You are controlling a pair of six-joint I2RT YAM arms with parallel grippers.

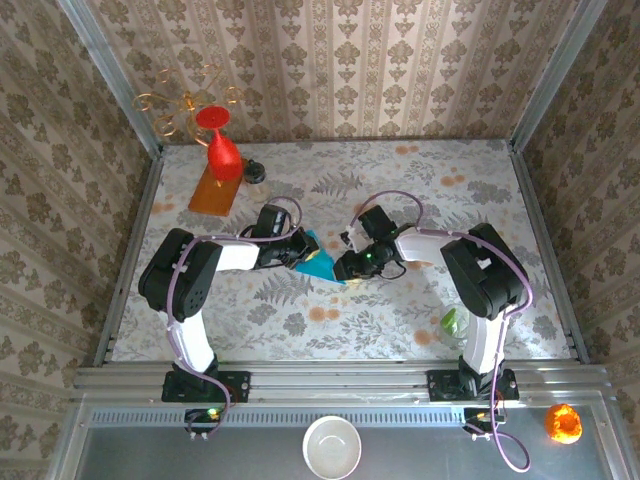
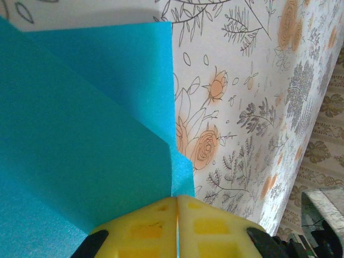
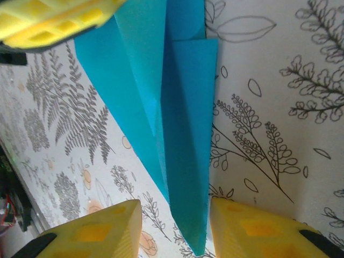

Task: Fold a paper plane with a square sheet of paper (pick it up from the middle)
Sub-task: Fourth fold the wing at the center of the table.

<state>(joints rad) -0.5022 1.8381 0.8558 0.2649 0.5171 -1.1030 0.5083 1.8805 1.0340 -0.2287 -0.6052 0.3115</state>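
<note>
The square sheet of paper is folded into a narrow, pointed teal-blue paper plane (image 1: 318, 262) at the middle of the table, between my two grippers. My left gripper (image 1: 303, 250) is shut on its wide end. In the left wrist view the yellow fingers (image 2: 145, 226) press together with the paper's edge (image 2: 183, 177) pinched in the seam, and the creased flaps (image 2: 80, 134) spread away from them. My right gripper (image 3: 174, 207) is open, and the plane's pointed tip (image 3: 188, 161) lies between its spread fingers. The left fingers (image 3: 54, 19) show at the top left of the right wrist view.
A red cone-shaped vase (image 1: 222, 150) stands on an orange board (image 1: 214, 190) at the back left, beside a small black object (image 1: 256, 172). A green object (image 1: 452, 322) lies by the right arm's base. A white bowl (image 1: 332, 447) and an orange object (image 1: 563, 422) sit below the table's near edge.
</note>
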